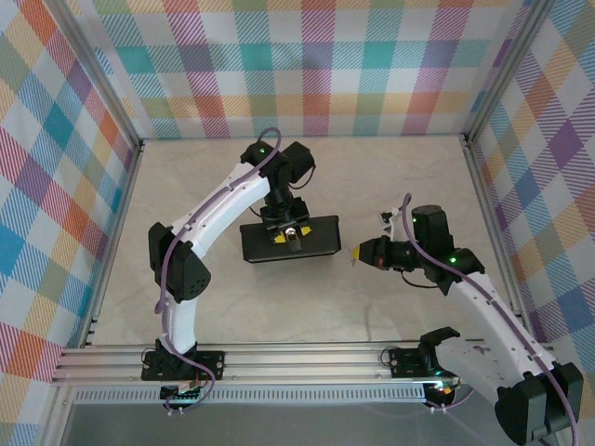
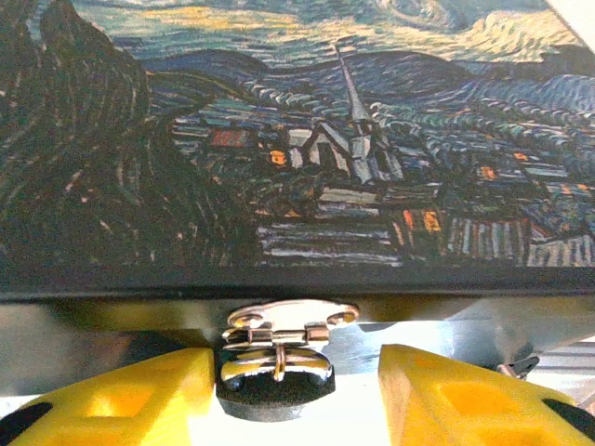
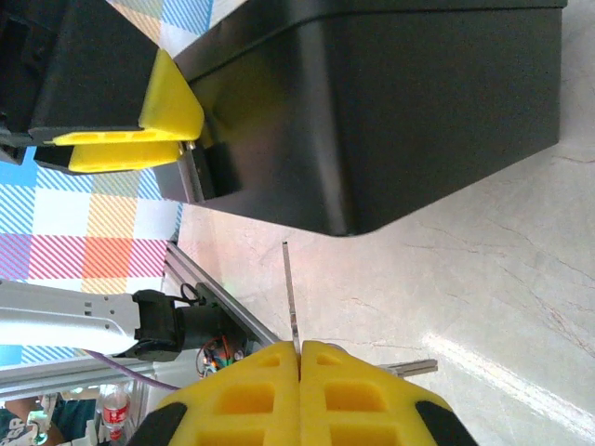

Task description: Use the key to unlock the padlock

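Your left gripper holds its yellow fingers apart at the front edge of the dark box, which is printed with a swirling night sky. The small shiny padlock hangs between them under a chrome clasp. Your right gripper is pressed together on the thin flat metal key, near the box's smooth black side.

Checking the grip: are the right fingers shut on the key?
Yes, the right fingers press together with the key poking out between them.
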`<action>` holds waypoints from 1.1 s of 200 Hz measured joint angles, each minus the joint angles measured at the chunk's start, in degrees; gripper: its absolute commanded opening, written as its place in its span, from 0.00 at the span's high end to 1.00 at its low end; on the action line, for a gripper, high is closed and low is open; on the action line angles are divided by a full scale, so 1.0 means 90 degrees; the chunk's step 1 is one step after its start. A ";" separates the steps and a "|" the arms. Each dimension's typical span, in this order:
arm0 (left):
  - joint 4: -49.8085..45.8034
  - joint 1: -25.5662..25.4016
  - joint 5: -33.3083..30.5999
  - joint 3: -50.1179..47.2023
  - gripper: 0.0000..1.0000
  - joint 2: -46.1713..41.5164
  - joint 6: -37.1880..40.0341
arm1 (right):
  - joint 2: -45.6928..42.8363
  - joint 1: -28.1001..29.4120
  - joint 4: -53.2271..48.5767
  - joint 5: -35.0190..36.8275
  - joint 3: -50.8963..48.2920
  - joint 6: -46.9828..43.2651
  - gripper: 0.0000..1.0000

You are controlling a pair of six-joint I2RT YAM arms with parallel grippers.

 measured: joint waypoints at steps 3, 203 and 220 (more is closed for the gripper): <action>0.0017 0.0015 0.0000 0.0000 0.50 -0.0002 0.0012 | 0.0005 0.0000 -0.0010 0.0007 0.0007 0.0000 0.98; 0.1171 0.0537 -0.1302 -0.0619 0.45 -0.0765 0.2016 | 0.1044 0.1523 0.0452 0.0668 0.0928 0.0801 0.98; 0.1185 0.0595 -0.1710 -0.0622 0.41 -0.0908 0.2232 | 0.1168 0.1698 0.0544 0.0775 0.1049 0.0855 0.98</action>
